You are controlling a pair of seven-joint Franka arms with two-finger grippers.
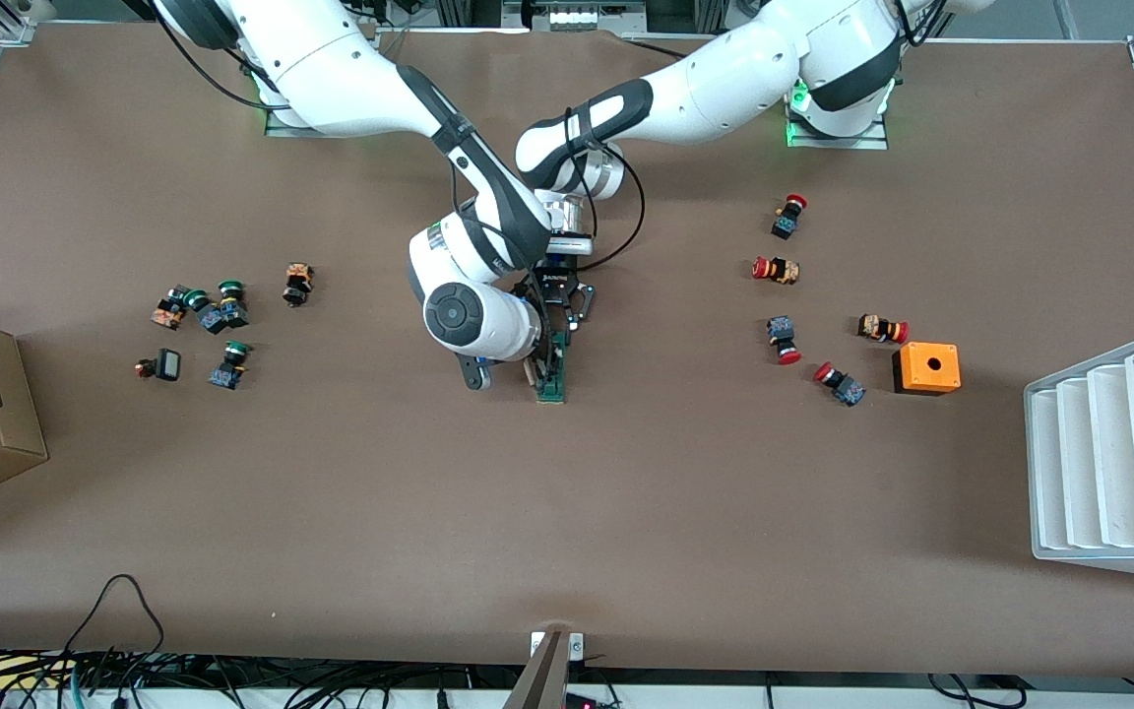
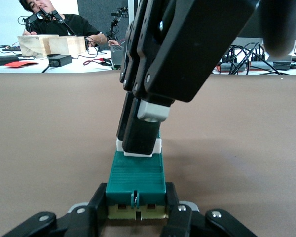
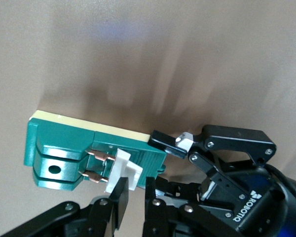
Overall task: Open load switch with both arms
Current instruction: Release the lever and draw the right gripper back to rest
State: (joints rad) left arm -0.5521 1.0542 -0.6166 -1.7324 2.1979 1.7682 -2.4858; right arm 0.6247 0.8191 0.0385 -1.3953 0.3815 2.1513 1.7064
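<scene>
A: Mid-table, both arms meet over the load switch; from the front camera the wrists hide most of it.

B: The left wrist view shows the left gripper pinching the green body's end. The right wrist view shows the right gripper clamped on the white tab, copper prongs exposed.

I work in what looks like a robotics lab. My two arms are bolted at a wide brown counter with cables tangled along its edge. Past it sits a person at a desk cluttered with electronics, and that part shows clearly.
</scene>
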